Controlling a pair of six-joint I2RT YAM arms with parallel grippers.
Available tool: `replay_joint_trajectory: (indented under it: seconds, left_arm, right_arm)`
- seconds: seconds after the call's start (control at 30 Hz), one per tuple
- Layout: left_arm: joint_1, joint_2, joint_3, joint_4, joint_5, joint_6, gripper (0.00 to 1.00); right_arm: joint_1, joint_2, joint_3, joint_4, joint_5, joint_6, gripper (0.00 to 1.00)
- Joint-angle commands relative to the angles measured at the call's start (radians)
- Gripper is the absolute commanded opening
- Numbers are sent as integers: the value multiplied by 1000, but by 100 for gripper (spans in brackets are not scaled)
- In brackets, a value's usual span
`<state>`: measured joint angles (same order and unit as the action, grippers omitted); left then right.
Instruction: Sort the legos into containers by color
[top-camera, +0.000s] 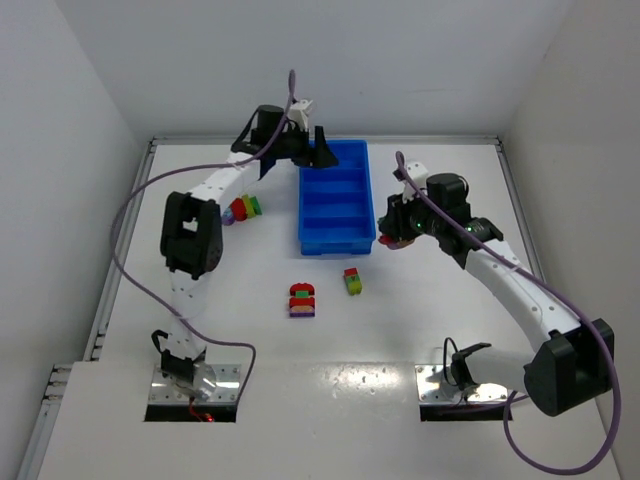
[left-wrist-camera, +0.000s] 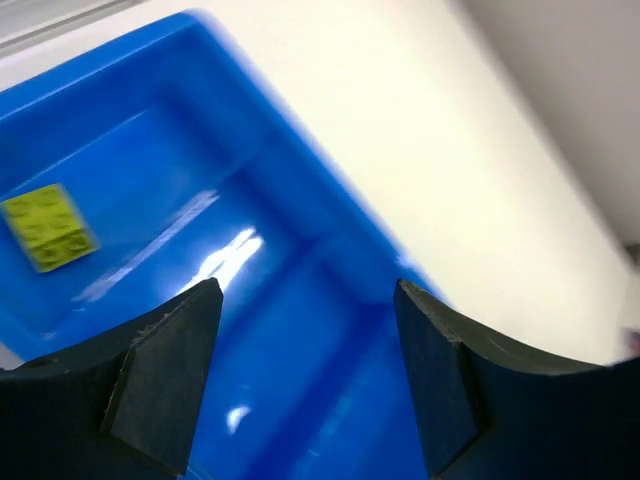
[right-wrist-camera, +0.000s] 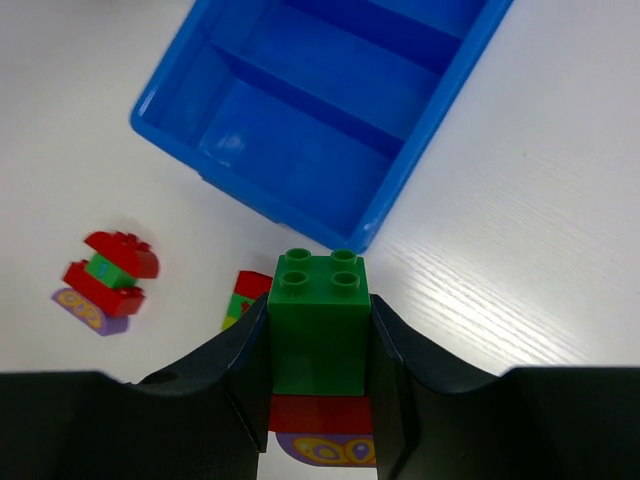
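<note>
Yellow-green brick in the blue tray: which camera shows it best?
Left wrist view: the yellow-green brick lies large on the floor of the blue tray. In the top external view I cannot make it out; the right wrist shows only brickless compartments.

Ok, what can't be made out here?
- Top view: the left gripper hides the blue tray's far end, so the yellow-green brick seen by the left wrist cannot be placed.
- Top view: cluster left of the tray, too small to count bricks.
</note>
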<state>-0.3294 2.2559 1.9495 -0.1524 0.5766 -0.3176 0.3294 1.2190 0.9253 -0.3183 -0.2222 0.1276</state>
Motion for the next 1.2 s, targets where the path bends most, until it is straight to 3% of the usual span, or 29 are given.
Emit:
replay_joint_trajectory:
  seconds: [0.0, 0.07, 0.2, 0.33, 0.47, 0.53, 0.67, 0.77, 0.9, 1.17]
  left_arm:
    - [21, -188, -113, 111, 333, -90, 76]
    - [21, -282, -269, 140, 384, -113, 74]
    - [-2, -474, -539, 210, 342, -140, 74]
    - [-45, -637, -746, 232, 179, -204, 77]
    - [-121, -757, -836, 209, 15, -225, 78]
    - [-160, -789, -845, 200, -50, -236, 78]
    - [-279, -811, -845, 200, -259, -245, 78]
    - [-313, -773, -831, 200, -290, -271, 78]
    - [-347, -705, -778, 240, -281, -290, 79]
    - [-401, -578, -690, 379, -117, -310, 81]
  right_arm:
    - [-3, -13, 41, 91, -77, 113, 0]
    - [-13, -13, 32, 108, -100, 185, 0]
    - [-35, -13, 23, 133, -66, 429, 0]
    - [-35, 8, 73, 76, 122, 637, 0]
    - [-35, 33, 150, -30, 286, 777, 0]
    - [-24, 45, 184, -109, 389, 895, 0]
    - [-24, 54, 195, -188, 434, 994, 0]
    - [-24, 54, 214, -240, 448, 1059, 0]
    - [-43, 54, 214, -240, 403, 1107, 0]
    - [-79, 43, 196, -222, 276, 1141, 0]
